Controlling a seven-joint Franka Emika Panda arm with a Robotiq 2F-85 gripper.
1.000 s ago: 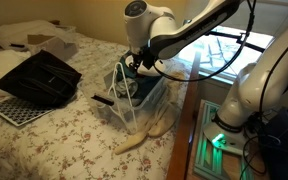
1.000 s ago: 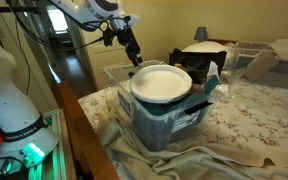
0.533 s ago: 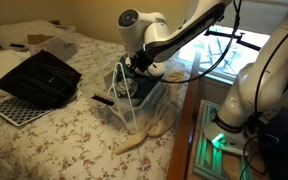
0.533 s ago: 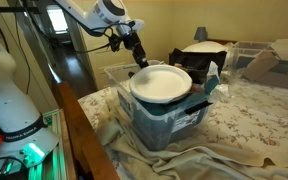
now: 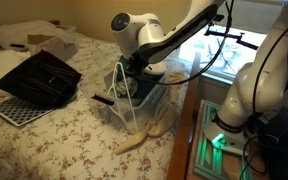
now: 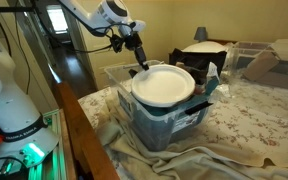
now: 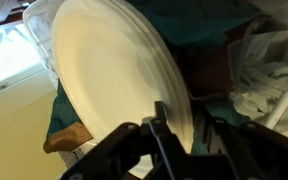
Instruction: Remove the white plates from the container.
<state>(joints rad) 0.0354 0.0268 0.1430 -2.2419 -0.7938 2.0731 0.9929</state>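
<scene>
gripper [image 7: 189, 138]: comes in from 6 o'clock in the wrist view, right at the plate rim. One finger [image 7: 163, 125] lies dark across the white face. Jaws look to straddle the rim, but I can't tell whether they're pinched on it or have slack.
white plates [image 7: 114, 70]: face up on top of the container's contents, covering most of the opening in an exterior view [image 6: 162, 84]. The gripper is at their 11 o'clock edge there. Looks like a stack; count unclear.
container [image 6: 116, 74]: clear bin with a teal cloth [image 6: 174, 122] showing through the walls. Plates not out yet.
step: my read is a rim grasp on the stack of plates; nothing lifted.
next: confirm the pinch, then lift straight up clear of the bin wall. Keep the stack level, since smooth plates on a thin edge grip could slip. Set it down beside the bin.
surface: bed with floral bedspread [image 5: 59, 135]. It's soft, so the bin may rock under a pull.
black bag [image 5: 39, 78]: at 9 o'clock of the bin, close by, with a black-and-white checkered board [image 5: 12, 112] at its near edge.
room: bedroom. Window [image 5: 234, 45] at 2 o'clock of the bin; doorway [image 6: 59, 20] far off at 11 o'clock.
</scene>
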